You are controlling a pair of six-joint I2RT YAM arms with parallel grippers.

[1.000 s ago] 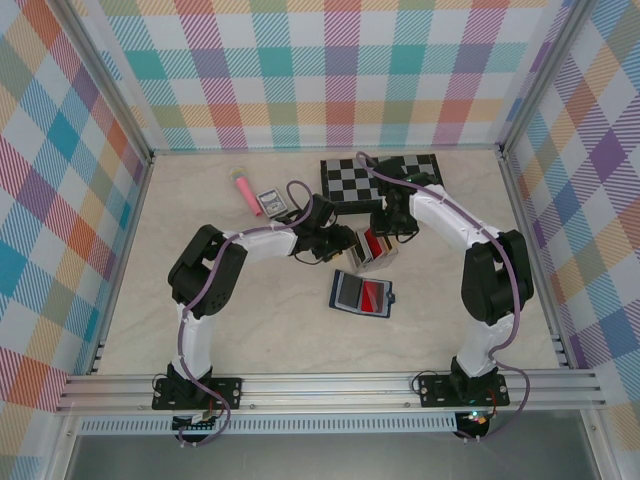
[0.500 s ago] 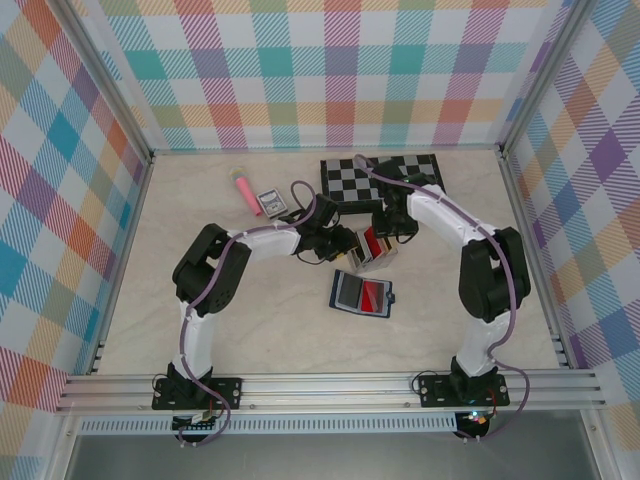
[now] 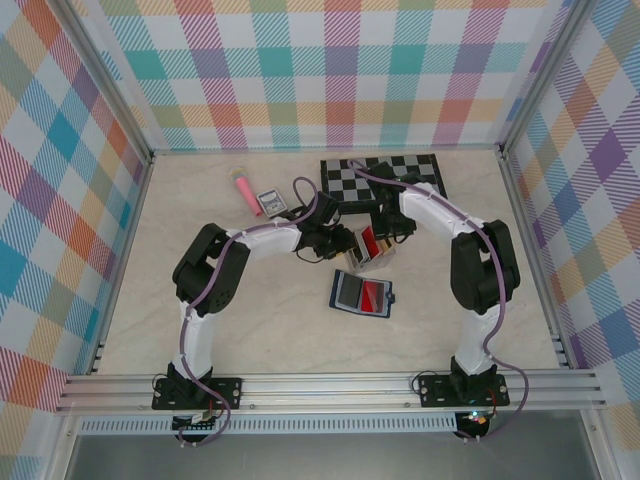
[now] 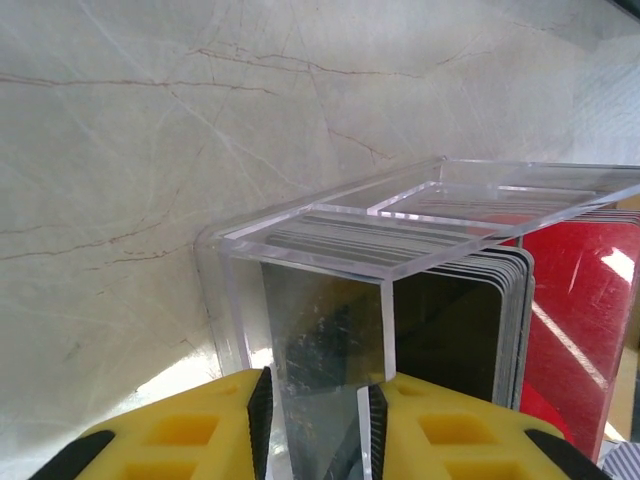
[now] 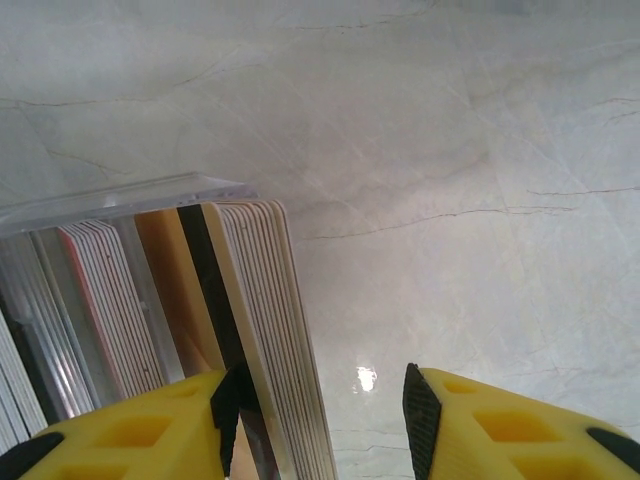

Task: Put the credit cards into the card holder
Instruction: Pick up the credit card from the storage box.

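Credit cards point(image 5: 262, 290) stand on edge in the clear stand point(image 4: 330, 225), just far of the open card holder point(image 3: 362, 293), which lies unmoved on the counter point(image 5: 450, 150). Left pincer point(image 4: 317, 400) has narrowed astride the stand's end wall; whether it pinches I cannot tell. Right pincer point(image 5: 322, 400) gapes, one finger against the stack. The right arm point(image 3: 475, 265) has swung slightly left.
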